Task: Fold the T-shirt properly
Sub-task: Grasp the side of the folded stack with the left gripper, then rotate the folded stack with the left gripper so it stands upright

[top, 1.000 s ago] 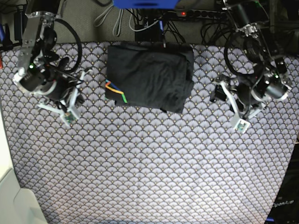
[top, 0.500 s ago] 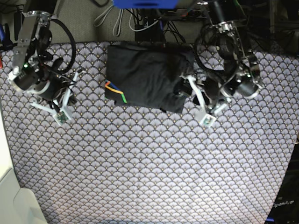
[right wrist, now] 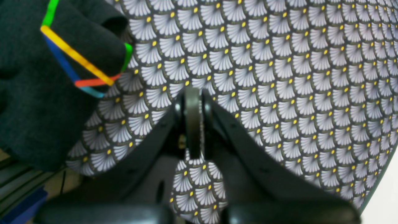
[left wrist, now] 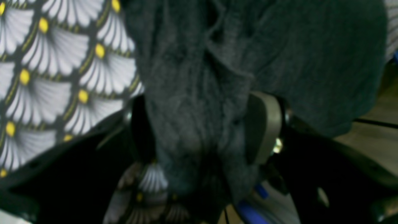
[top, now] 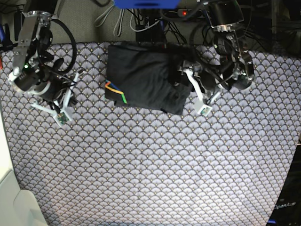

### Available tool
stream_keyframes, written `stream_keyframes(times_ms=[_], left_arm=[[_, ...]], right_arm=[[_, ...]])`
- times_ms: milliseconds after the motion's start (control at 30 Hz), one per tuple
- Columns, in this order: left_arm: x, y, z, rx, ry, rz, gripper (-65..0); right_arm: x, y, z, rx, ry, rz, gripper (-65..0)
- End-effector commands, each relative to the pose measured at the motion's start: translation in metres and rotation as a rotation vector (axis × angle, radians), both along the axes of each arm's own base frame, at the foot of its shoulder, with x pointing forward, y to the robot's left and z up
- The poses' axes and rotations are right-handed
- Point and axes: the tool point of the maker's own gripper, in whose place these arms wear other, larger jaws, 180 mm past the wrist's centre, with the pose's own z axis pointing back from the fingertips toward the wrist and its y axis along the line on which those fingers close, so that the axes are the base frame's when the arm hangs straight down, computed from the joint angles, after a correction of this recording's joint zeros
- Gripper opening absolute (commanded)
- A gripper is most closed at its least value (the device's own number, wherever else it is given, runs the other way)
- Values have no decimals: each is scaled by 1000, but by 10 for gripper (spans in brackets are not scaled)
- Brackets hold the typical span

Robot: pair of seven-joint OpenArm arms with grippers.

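Observation:
The dark charcoal T-shirt [top: 141, 75] lies folded into a rough rectangle at the back middle of the table, its striped mark [top: 116, 92] at the left front corner. My left gripper [top: 181, 80] is at the shirt's right edge. In the left wrist view its fingers [left wrist: 264, 124] stand apart, open, with a bunch of shirt fabric [left wrist: 199, 109] between them. My right gripper [top: 70, 80] hovers left of the shirt, apart from it. In the right wrist view it [right wrist: 192, 93] is shut on nothing above the cloth, with the shirt [right wrist: 31, 102] and mark [right wrist: 77, 59] at upper left.
A scallop-print tablecloth [top: 150, 165] covers the table. Cables [top: 141, 21] and a power strip [top: 202, 14] run behind the back edge. A white object [top: 9, 197] sits at the lower left corner.
My left arm has swung leftward from the table's right side to the shirt's right edge, and fabric now sits between its fingers. The right arm shifted slightly left, then held still.

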Motion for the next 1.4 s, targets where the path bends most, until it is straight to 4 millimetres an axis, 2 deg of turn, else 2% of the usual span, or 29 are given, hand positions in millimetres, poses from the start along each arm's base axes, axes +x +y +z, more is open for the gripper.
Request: stream_keyframes(times_ms=[0, 133, 367, 433, 467, 533, 633, 733, 800, 867, 967, 1133, 1233, 1367], left_arm=[[-10, -5, -9, 8, 56, -23, -225], [-16, -12, -18, -19, 95, -21, -225], [-20, -25, -20, -50, 112, -25, -229], [-20, -26, -20, -50, 112, -29, -248], [-19, -26, -19, -50, 110, -31, -283], [-19, -26, -19, -45, 110, -33, -401], [-12, -24, -17, -38, 96, -34, -645], [-4, -16, -17, 33, 84, -44, -626], [6, -15, -13, 92, 63, -83, -650], [21, -12, -4, 142, 22, -124, -645], [41, -19, 17, 193, -68, -200, -645], [67, -43, 54, 291, -233, -374, -645], [76, -66, 70, 342, -313, -504, -645], [87, -91, 88, 370, -391, -590, -645]], right_arm=[[6, 0, 9, 2, -37, 8, -650], [6, 0, 8, 1, -34, 7, -650], [5, -1, 8, -1, -31, 7, -650], [2, -1, 6, -2, -23, 8, -650], [0, -1, 4, -1, -20, 8, -650], [-1, -1, 4, -3, -17, 9, -650], [-1, -1, 4, -3, -17, 9, -650], [-1, -1, 4, -3, -17, 9, -650], [0, -2, 4, -4, -18, 9, -650], [0, -3, 5, -5, -20, 7, -650], [0, -6, 6, -13, -22, 3, -650], [-4, -16, 4, -43, -8, 4, -650], [-6, -27, 5, -67, -9, -8, -650], [-6, -47, 10, -79, -20, -68, -650]])
